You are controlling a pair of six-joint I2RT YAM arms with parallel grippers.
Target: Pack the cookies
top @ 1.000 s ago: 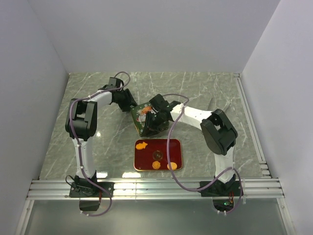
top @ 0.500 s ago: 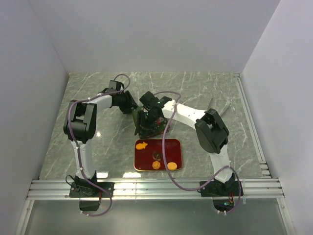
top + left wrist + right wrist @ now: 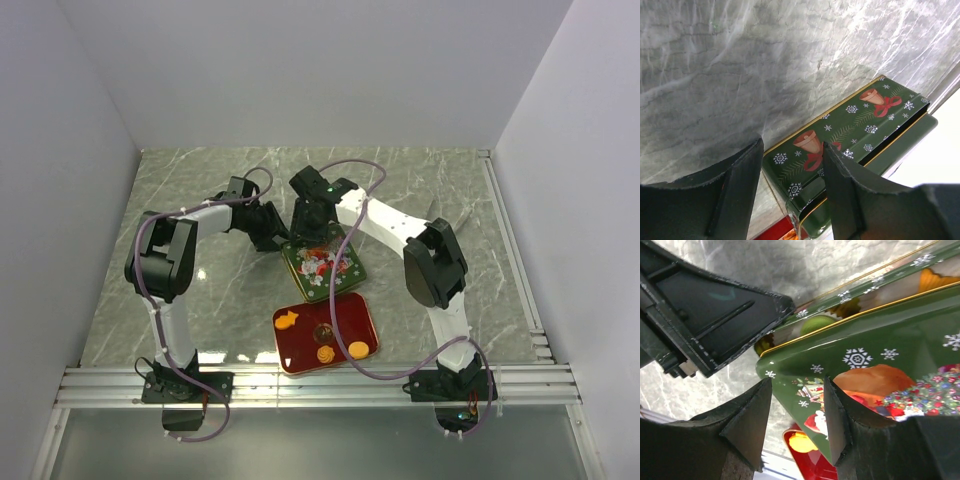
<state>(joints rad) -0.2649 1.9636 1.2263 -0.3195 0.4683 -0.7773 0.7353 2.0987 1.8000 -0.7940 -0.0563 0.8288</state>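
Observation:
A green Christmas tin (image 3: 323, 268) lies on the table with its picture lid (image 3: 890, 340) resting slightly ajar on it. Under the lid's edge I see a green cookie (image 3: 816, 323) and brown and orange ones inside. The red tray (image 3: 352, 318) in front of the tin holds an orange fish cookie (image 3: 287, 320), a brown cookie (image 3: 323, 332), a swirl cookie (image 3: 326, 353) and an orange cookie (image 3: 357, 350). My left gripper (image 3: 277, 240) is open at the tin's far left corner (image 3: 865, 120). My right gripper (image 3: 315, 238) is open just above the lid's far corner.
The left gripper's black body (image 3: 715, 310) sits close beside the right gripper at the tin's far side. White walls enclose the marble table on three sides. A metal rail (image 3: 320, 385) runs along the near edge.
The lid has come down slightly ajar onto the tin, which slid right and toward the front. My right gripper moved to its far side. The red tray has turned a little.

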